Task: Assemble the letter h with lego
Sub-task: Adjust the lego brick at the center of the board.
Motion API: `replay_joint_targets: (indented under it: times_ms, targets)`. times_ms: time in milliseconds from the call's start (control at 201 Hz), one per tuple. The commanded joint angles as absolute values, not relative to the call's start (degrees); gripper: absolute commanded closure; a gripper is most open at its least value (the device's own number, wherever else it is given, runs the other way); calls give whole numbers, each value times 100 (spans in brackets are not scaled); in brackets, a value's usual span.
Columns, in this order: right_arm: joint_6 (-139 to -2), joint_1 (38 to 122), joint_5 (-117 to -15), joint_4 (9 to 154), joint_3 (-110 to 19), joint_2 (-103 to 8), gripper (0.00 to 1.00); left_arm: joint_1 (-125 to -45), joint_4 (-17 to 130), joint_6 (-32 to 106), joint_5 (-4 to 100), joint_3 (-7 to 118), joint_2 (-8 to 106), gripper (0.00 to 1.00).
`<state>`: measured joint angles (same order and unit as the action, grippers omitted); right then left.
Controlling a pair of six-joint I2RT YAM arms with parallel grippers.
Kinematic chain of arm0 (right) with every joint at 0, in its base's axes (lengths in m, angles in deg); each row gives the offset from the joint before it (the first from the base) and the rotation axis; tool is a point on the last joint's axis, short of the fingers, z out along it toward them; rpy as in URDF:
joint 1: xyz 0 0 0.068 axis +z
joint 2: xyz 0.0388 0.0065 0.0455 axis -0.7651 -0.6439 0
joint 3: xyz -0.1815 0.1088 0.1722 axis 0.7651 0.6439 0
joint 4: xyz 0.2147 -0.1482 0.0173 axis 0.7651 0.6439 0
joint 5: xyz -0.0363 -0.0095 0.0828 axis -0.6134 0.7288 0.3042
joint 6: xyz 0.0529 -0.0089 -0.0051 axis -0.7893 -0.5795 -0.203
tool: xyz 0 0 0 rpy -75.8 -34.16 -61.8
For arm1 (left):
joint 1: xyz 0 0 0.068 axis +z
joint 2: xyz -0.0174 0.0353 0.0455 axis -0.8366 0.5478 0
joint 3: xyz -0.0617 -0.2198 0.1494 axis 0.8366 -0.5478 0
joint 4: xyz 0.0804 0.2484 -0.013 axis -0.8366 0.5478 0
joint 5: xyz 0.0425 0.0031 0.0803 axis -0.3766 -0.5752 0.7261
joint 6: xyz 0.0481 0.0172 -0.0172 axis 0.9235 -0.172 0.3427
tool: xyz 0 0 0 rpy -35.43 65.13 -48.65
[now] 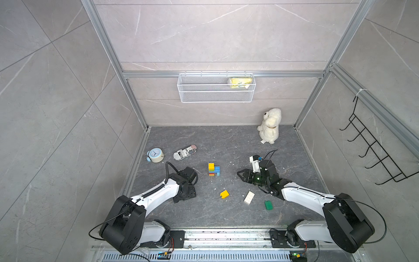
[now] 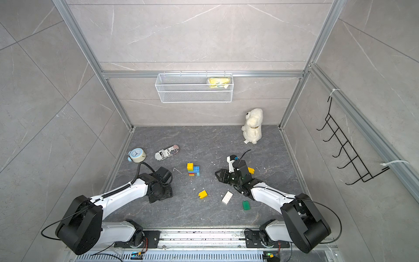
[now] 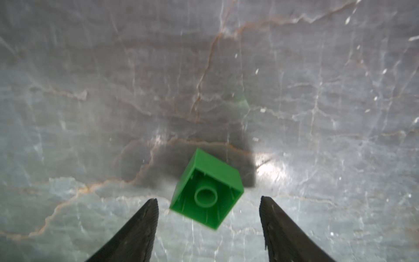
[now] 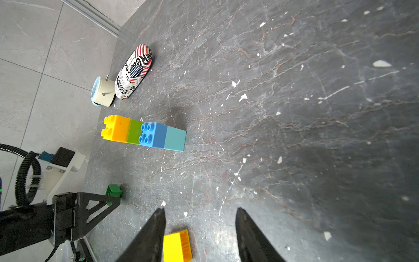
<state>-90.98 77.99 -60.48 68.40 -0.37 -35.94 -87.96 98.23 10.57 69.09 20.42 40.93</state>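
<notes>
Lego stack [image 1: 213, 169] stands mid-counter [image 1: 226, 145] in both top views: a tall column topped yellow, with a shorter blue one touching it. The h looks part built to me. Nearer me lie a yellow brick [image 1: 224, 194], a white brick [image 1: 249, 197] and a dark green piece [image 1: 268, 204], all apart. My left tool is hidden under its own arm there, left of the stack. My right tool [image 1: 240, 176] hangs right of the stack, turned on edge, empty.

Left wrist: my left tool [image 3: 209, 198] is spread wide and holds nothing. A green brick [image 3: 206, 189] sits between the fingertips, clear of both. It is tipped so its hollow underside faces the camera, and it sits skewed to them.

Right wrist: my right tool [image 4: 200, 209] is part open and grips nothing. The yellow brick shows between its fingers but lies on the counter beyond, I judge.

Step in hand, I judge: picking up the green brick. Next I must square the fingers to two flat sides, come down and close. Then I must get its studs up before pressing it onto the stack.
</notes>
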Motion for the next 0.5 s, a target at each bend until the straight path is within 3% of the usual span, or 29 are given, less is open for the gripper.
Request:
replay_joint_targets:
  times_ms: [0,154,493]
  targets:
    - [-9115,7830,-5959,6687,23,-3521,47,-8772,9608,1319,7161,1975,4095,27]
    - [-9114,7845,-5960,6673,22,-3539,48,-8778,9548,1393,7183,2007,4104,30]
    - [-9097,7850,-5977,6699,14,-3547,49,-8835,9400,1516,6857,2000,4240,49]
